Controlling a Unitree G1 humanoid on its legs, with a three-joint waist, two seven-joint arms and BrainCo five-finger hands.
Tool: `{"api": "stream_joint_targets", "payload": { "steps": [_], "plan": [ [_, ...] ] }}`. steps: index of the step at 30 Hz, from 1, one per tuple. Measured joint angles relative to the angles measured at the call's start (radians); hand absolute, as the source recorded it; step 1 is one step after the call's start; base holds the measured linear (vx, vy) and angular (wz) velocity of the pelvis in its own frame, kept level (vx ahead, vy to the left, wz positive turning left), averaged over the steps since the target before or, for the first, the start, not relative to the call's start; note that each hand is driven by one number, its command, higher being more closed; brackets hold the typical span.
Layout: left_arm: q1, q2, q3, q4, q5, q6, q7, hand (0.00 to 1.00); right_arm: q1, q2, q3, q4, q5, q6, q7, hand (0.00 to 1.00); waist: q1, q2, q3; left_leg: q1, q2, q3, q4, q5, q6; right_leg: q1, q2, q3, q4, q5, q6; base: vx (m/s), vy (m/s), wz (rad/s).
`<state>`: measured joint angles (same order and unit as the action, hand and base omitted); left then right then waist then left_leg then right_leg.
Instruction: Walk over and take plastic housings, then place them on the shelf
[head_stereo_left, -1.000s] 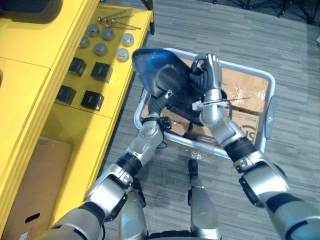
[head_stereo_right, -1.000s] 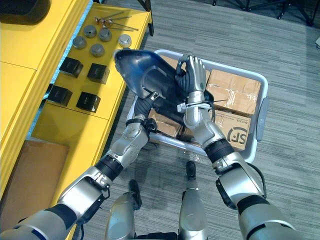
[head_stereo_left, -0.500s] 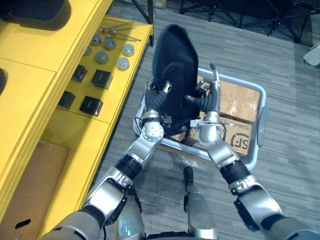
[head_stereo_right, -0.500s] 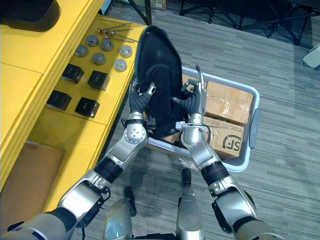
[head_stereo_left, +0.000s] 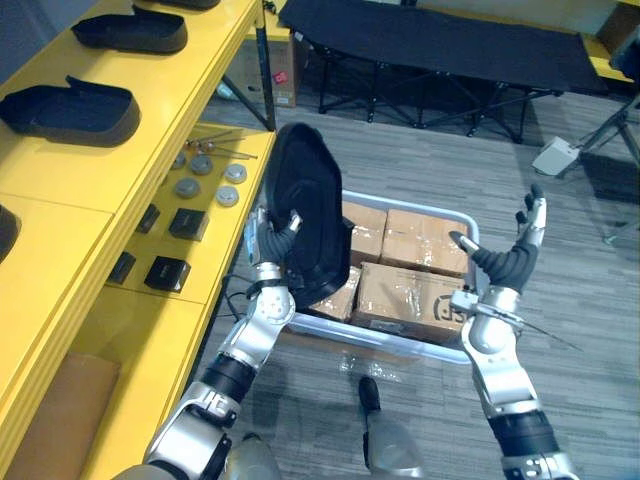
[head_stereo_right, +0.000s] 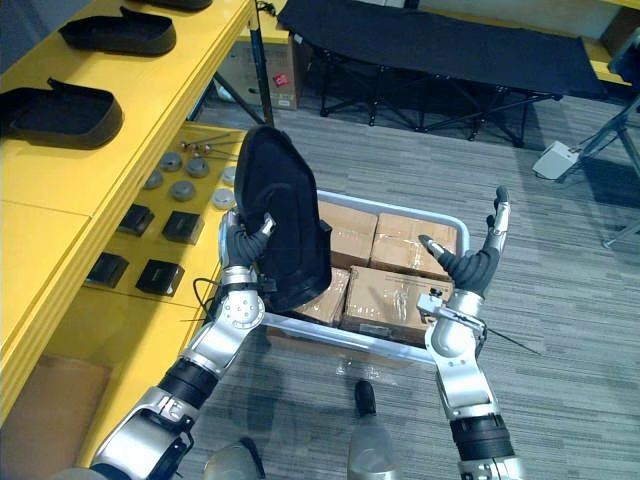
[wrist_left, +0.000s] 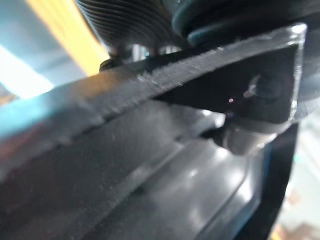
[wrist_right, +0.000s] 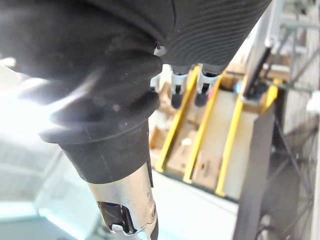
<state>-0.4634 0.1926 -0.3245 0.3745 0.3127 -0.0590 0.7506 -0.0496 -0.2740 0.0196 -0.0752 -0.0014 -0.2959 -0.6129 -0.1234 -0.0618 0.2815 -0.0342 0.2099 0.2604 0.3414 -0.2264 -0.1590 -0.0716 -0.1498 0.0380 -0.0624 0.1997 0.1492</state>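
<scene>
A black plastic housing (head_stereo_left: 312, 205) stands upright on its end over the left side of the grey cart. My left hand (head_stereo_left: 270, 240) is curled round its lower left edge, thumb on the inner face. The left wrist view shows the housing's rim and glossy inside (wrist_left: 150, 170) from very close. My right hand (head_stereo_right: 470, 265) is raised over the cart's right side, apart from the housing, fingers straight and spread, holding nothing. Several more black housings (head_stereo_left: 70, 108) (head_stereo_left: 130, 30) lie on the yellow shelf's top (head_stereo_left: 150, 120) at the left.
The grey cart (head_stereo_left: 400, 340) holds several taped cardboard boxes (head_stereo_left: 415, 300). The shelf's lower level carries small black boxes (head_stereo_left: 165, 272) and grey round parts (head_stereo_left: 205, 178). A black folding cot (head_stereo_left: 440, 50) stands at the back, on grey carpet.
My right hand has let go of the housing, moved off to the right and opened. The left hand alone now holds it upright. The camera has tilted up, showing more of the shelf.
</scene>
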Motion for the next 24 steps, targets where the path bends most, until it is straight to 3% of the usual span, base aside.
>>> {"api": "stream_joint_targets", "payload": {
  "steps": [2, 4, 5, 9, 15, 19, 24],
  "plan": [
    [0.018, 0.002, 0.003, 0.0, 0.008, -0.025, 0.019, 1.0, 0.069, 0.001, -0.036, -0.001, 0.019, -0.008, 0.026, 0.0, -0.002, 0.001, -0.018, 0.0, 0.0, 0.003, -0.009, 0.0, 0.0, -0.001, 0.0, 0.0, -0.007, -0.003, 0.001, 0.0, 0.0, 0.0],
    [0.07, -0.003, 0.002, -0.029, -0.04, -0.116, 0.025, 1.0, 0.146, 0.019, -0.056, 0.006, 0.052, -0.01, 0.048, 0.0, -0.008, 0.007, -0.044, 0.001, -0.002, 0.01, -0.023, 0.001, -0.001, -0.009, 0.0, 0.004, -0.01, -0.002, 0.001, 0.04, 0.007, -0.06],
    [0.087, -0.005, 0.001, -0.054, -0.047, -0.131, 0.025, 1.0, 0.162, 0.028, -0.058, 0.007, 0.061, -0.01, 0.049, 0.0, -0.009, 0.009, -0.047, 0.002, -0.003, 0.013, -0.026, 0.001, -0.001, -0.011, 0.0, 0.007, -0.01, -0.002, 0.001, 0.05, 0.019, -0.11],
    [0.242, -0.056, -0.009, -0.305, -0.149, -0.255, -0.021, 1.0, 0.26, 0.158, -0.073, 0.121, 0.144, -0.011, 0.05, 0.0, -0.018, 0.021, -0.074, 0.021, -0.014, 0.025, -0.053, 0.001, -0.001, -0.012, -0.005, 0.018, -0.011, -0.008, 0.007, 0.05, 0.034, -0.05],
    [0.375, -0.1, 0.005, -0.475, -0.258, -0.304, -0.142, 1.0, 0.317, 0.211, -0.111, 0.145, 0.185, -0.014, 0.078, 0.0, -0.013, 0.065, -0.123, 0.039, -0.018, 0.023, -0.072, 0.001, -0.001, 0.006, -0.009, 0.005, -0.01, -0.023, 0.012, 0.0, 0.011, 0.03],
    [0.468, -0.107, 0.057, -0.565, -0.267, -0.305, -0.187, 1.0, 0.311, 0.212, -0.112, 0.145, 0.186, -0.024, 0.16, 0.0, 0.011, 0.08, -0.145, 0.054, -0.022, -0.011, -0.09, 0.01, -0.003, 0.044, -0.014, -0.04, -0.012, -0.035, 0.01, -0.03, -0.003, 0.24],
    [0.587, -0.115, 0.21, -0.717, -0.267, -0.303, -0.209, 1.0, 0.249, 0.206, -0.024, 0.161, 0.204, -0.034, 0.243, 0.0, 0.087, 0.074, -0.153, 0.047, -0.055, -0.12, -0.148, 0.065, 0.001, 0.09, -0.042, -0.152, -0.017, -0.047, 0.011, -0.02, -0.005, 0.68]
  ]
}}
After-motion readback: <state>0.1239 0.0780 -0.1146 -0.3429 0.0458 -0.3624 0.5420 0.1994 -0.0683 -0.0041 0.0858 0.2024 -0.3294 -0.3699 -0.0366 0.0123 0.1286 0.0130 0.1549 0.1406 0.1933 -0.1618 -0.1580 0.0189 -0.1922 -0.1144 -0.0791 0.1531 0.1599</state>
